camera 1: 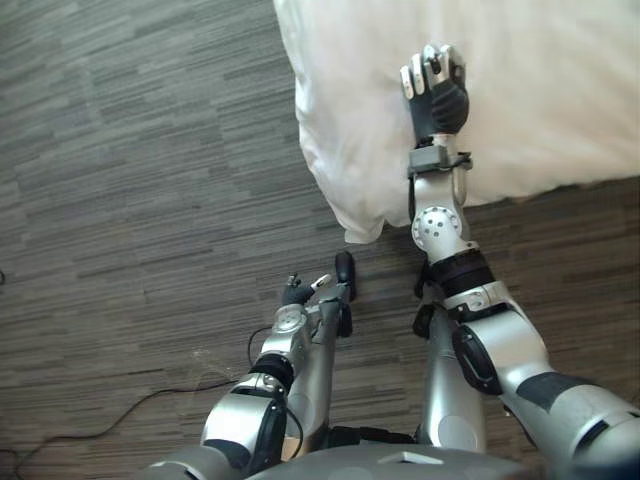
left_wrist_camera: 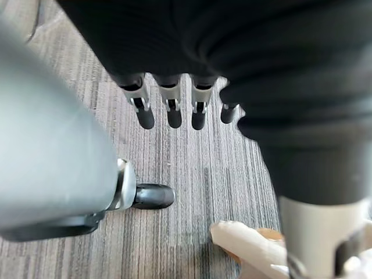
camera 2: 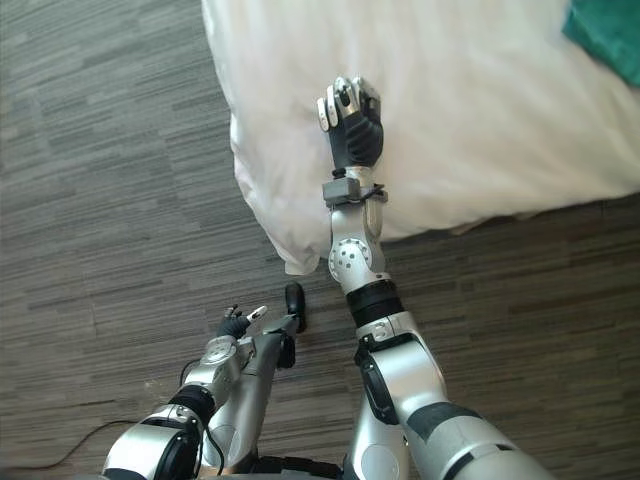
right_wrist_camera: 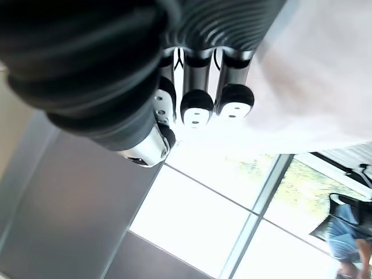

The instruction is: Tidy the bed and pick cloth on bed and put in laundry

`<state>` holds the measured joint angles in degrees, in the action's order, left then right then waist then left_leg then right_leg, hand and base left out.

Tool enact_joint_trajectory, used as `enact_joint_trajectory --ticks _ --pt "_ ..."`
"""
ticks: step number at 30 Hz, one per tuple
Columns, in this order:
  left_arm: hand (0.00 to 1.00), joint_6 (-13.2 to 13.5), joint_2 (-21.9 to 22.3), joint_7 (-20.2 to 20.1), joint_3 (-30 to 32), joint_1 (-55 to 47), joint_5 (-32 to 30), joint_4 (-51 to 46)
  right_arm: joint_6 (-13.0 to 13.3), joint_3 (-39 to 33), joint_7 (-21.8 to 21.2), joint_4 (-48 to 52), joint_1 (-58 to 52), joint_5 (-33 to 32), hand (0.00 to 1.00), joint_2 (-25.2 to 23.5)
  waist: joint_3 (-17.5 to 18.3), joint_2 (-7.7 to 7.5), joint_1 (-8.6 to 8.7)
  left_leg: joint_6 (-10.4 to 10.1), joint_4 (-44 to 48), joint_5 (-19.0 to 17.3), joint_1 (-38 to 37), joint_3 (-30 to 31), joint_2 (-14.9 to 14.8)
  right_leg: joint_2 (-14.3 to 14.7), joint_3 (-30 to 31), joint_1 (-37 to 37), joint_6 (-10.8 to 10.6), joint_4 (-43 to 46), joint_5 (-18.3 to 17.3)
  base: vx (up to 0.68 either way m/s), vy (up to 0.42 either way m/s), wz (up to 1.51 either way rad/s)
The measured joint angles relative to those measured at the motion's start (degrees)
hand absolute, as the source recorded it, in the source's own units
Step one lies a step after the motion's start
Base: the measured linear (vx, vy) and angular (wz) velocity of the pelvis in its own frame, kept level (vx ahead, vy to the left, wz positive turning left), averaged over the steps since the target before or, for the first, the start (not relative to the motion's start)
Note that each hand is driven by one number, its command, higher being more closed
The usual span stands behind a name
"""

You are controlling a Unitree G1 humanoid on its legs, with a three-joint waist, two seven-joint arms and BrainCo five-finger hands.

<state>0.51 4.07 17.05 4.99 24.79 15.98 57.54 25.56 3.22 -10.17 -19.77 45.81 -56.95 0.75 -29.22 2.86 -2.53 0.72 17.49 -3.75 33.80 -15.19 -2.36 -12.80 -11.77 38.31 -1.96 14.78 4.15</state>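
A green cloth lies on the white bed, cut off by the view's edge, so its long axis cannot be told. It is seen well apart from the right hand, farther off and to the right. That hand is closed. The left hand is held relaxed, fingers straight, above the floor.

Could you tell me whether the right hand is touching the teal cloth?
No, the teal cloth lies well apart from the right hand, which is over the white duvet.
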Motion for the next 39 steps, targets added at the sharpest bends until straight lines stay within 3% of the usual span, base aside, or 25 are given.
enact_joint_trajectory --ticks 2,9,14,15,17,19,21,22,26,30,32,34,37,38,39 --pt "0.0 -1.52 0.21 0.95 2.39 1.99 2.34 -0.87 0.47 -3.91 -2.43 5.17 -3.57 -0.28 1.0 1.38 -0.21 -0.17 1.53 -0.17 0.94 -0.45 2.08 -1.21 -1.41 1.01 0.58 1.79 0.04 -1.14 0.49 -0.06 -0.037 -0.38" --pt "0.0 -5.09 0.09 1.87 4.44 3.17 5.87 -7.29 0.74 -14.83 -5.72 10.0 -18.53 -8.0 1.0 8.8 -0.58 -0.8 3.31 -1.43 3.3 -2.29 1.89 -3.87 -5.55 4.91 1.94 1.34 1.28 -3.98 2.45 0.05 -0.071 -0.37" --pt "0.0 -7.21 -0.96 2.18 4.41 1.65 5.87 -9.54 -3.05 -18.25 -13.48 6.69 -33.52 -13.22 1.0 8.74 -0.49 -0.87 3.89 -2.73 1.2 -3.71 -8.04 -5.44 -6.75 6.41 2.4 -6.69 1.8 -3.99 0.33 0.13 -0.057 -0.22" --pt "0.0 -7.42 -1.62 2.1 4.43 0.94 5.86 -9.51 -3.72 -18.26 -14.62 4.47 -35.26 -12.76 0.0 8.67 -0.4 -1.04 3.85 -2.84 0.41 -3.78 -10.08 -5.71 -6.71 6.48 2.42 -8.3 1.74 -4.0 -0.24 0.08 -0.034 -0.08" --pt "0.0 -7.52 -3.2 1.58 4.49 -1.04 5.8 -9.12 -5.16 -18.28 -15.72 -0.47 -37.9 -10.1 0.0 8.41 -0.2 -1.31 3.82 -3.12 -1.41 -3.98 -14.04 -6.35 -6.67 6.67 2.4 -11.51 1.52 -4.18 -1.15 0.07 -0.029 -0.13" --pt "0.0 -7.25 -4.73 0.67 4.86 -4.36 5.29 -8.65 -6.05 -18.56 -15.46 -6.44 -40.82 -3.33 0.0 7.27 1.57 -1.67 3.85 -3.4 -3.71 -3.86 -17.7 -6.87 -6.52 6.98 2.23 -14.47 1.22 -5.06 -1.95 0.07 -0.029 -0.09" --pt "0.0 -6.14 -5.16 -0.85 6.71 -9.54 4.04 -6.33 -6.68 -18.97 -14.16 -17.44 -45.44 8.69 0.0 5.28 7.69 -1.84 3.65 -4.37 -7.14 -2.84 -21.86 -7.22 -6.48 7.57 1.67 -18.45 1.43 -7.54 -1.94 0.16 -0.017 0.05" --pt "0.0 -6.04 -5.17 -0.92 6.83 -10.53 3.49 -5.95 -6.87 -19.1 -13.84 -19.32 -46.16 10.93 0.0 4.9 8.82 -1.8 3.57 -4.55 -7.8 -2.71 -22.89 -7.2 -6.48 7.77 1.54 -19.46 1.42 -8.2 -1.95 0.21 -0.003 0.06" --pt "0.0 -3.85 -5.13 -3.25 6.95 -18.21 0.08 -2.12 -7.94 -19.98 -8.23 -32.7 -50.5 31.73 0.0 3.33 15.01 -1.35 3.02 -5.48 -11.26 -2.26 -32.12 -7.43 -6.37 8.53 0.16 -29.9 0.82 -12.58 -2.52 0.16 0.022 0.1" --pt "0.0 -1.92 -4.36 -4.27 10.54 -24.71 -4.5 -1.05 -9.17 -18.88 -6.47 -35.75 -52.87 38.96 0.0 1.63 16.99 -2.03 1.93 -5.71 -2.19 -4.35 -34.71 -5.34 -6.57 8.07 2.09 -36.2 0.23 -12.66 -3.72 0.06 0.026 -0.15" --pt "0.0 -0.23 -3.76 -5.62 14.18 -28.27 -6.22 0.06 -9.63 -17.35 -5.38 -36.49 -54.21 41.69 0.0 1.93 18.94 -1.01 0.71 -4.71 4.71 -6.6 -34.9 -1.68 -7.3 8.85 5.52 -38.11 -0.03 -12.63 -3.75 -0.03 0.063 -0.71" --pt "0.0 0.47 -3.87 -6.39 14.12 -29.6 -8.65 0.94 -9.53 -16.14 -5.17 -36.68 -54.81 42.78 0.0 2.78 19.89 -0.04 0.3 -4.75 4.56 -8.39 -36.07 -0.71 -7.38 9.65 7.74 -38.2 -0.52 -13.03 -3.34 -0.08 0.1 -0.7" --pt "0.0 1.1 -3.36 -8.48 13.84 -30.04 -11.68 2.28 -8.79 -15.73 -4.62 -36.84 -54.57 43.32 0.0 3.77 21.0 1.7 1.68 -5.22 -3.1 -12.72 -40.05 -0.14 -7.32 11.26 9.27 -37.46 -1.57 -15.43 -1.87 -0.15 0.117 -0.5" --pt "0.0 1.23 -4.05 -9.31 13.19 -29.15 -13.2 2.17 -8.78 -15.72 -4.94 -36.96 -55.24 41.86 0.0 3.1 21.19 0.17 1.64 -4.93 -4.35 -12.52 -40.53 -1.72 -6.67 10.71 9.31 -37.92 -1.88 -17.15 -0.9 -0.14 0.07 -0.42" --pt "0.0 1.39 -4.57 -9.78 13.01 -29.11 -13.33 2.18 -8.79 -15.59 -5.19 -37.07 -55.4 41.25 0.0 2.85 21.14 -0.36 1.64 -4.95 -4.56 -12.41 -40.85 -2.33 -6.43 10.38 9.49 -37.98 -1.79 -17.56 -0.05 -0.16 0.074 -0.53"
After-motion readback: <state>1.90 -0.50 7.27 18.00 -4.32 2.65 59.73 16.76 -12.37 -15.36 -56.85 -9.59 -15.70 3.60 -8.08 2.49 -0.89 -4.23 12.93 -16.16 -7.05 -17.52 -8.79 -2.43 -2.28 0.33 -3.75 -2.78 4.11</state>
